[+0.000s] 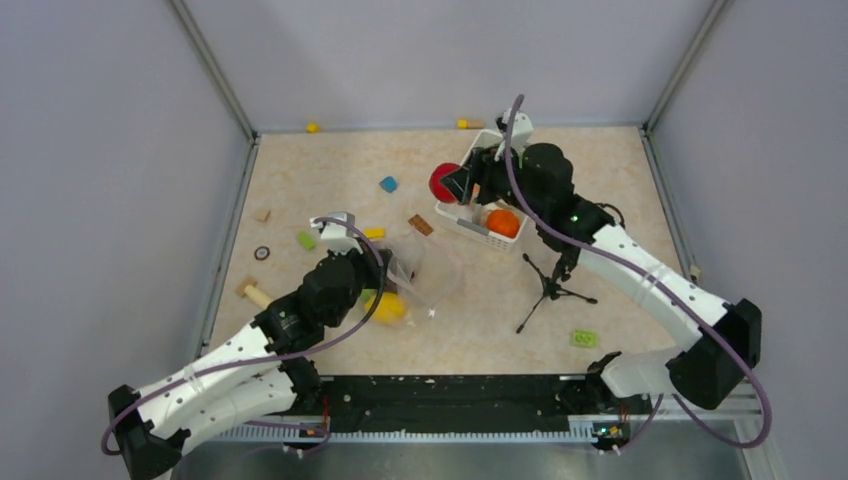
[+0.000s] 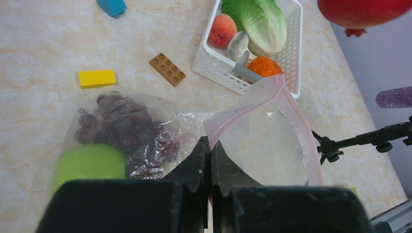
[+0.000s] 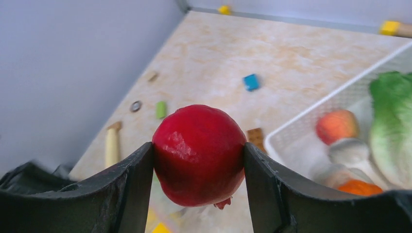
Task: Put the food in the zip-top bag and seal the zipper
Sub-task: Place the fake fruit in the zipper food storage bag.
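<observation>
My right gripper [image 3: 199, 160] is shut on a red pomegranate [image 3: 199, 153] and holds it in the air left of the white basket [image 1: 462, 222]; it shows as the red pomegranate [image 1: 443, 182] in the top view. The clear zip-top bag [image 2: 272, 145] lies on the table with its mouth held up and open. My left gripper [image 2: 210, 145] is shut on the bag's pinkish zipper [image 2: 291, 104] edge. Dark grapes [image 2: 124, 128] and a green lime [image 2: 90, 162] lie inside the bag. A yellow lemon [image 1: 388, 307] sits by it. Lettuce [image 2: 260, 19], an orange [image 2: 265, 66] and a peach [image 2: 222, 30] are in the basket [image 2: 294, 48].
A small black tripod [image 1: 548, 288] stands right of the bag. Loose blocks lie about: a brown brick [image 2: 167, 69], a yellow block [image 2: 97, 77], a blue block [image 1: 388, 184], a green brick [image 1: 583, 338]. A wooden peg [image 1: 255, 293] lies at the left. Walls enclose the table.
</observation>
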You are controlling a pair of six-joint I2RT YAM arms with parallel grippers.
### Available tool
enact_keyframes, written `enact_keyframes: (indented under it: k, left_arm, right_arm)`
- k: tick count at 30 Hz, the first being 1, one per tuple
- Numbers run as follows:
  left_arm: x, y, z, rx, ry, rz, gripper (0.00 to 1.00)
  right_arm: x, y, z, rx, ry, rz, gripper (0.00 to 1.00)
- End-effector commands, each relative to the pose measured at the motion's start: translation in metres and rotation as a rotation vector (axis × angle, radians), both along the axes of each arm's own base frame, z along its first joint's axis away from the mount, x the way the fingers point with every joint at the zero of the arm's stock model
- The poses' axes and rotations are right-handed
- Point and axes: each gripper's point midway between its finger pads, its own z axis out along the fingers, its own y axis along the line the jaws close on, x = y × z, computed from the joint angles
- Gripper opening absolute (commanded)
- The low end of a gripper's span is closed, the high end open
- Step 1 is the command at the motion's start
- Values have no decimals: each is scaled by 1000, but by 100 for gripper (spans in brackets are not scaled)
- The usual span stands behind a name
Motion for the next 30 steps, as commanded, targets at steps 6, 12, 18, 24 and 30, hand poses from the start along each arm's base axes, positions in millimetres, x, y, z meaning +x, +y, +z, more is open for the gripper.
enact_keyframes:
  k: [6,12,18,24,30]
  left_arm:
    - [-2,-1,12,-54,-27,-11,0]
    - [-4,-1,13,-65,-28,-18,0]
    - [-8,-6,16,-87,-32,-54,0]
    - [-12,-8,19,-118,-42,-75,0]
    - [-14,-6,23,-143,-57,-75,0]
  right_arm:
    - [-133,59,22,183,-107,648,22]
    - [-156,65,-7,197,-102,659,24]
    - [-157,62,-10,310,-139,574,24]
    - [-133,64,-31,281,-106,395,24]
    - [-128,68,-44,274,-86,321,27]
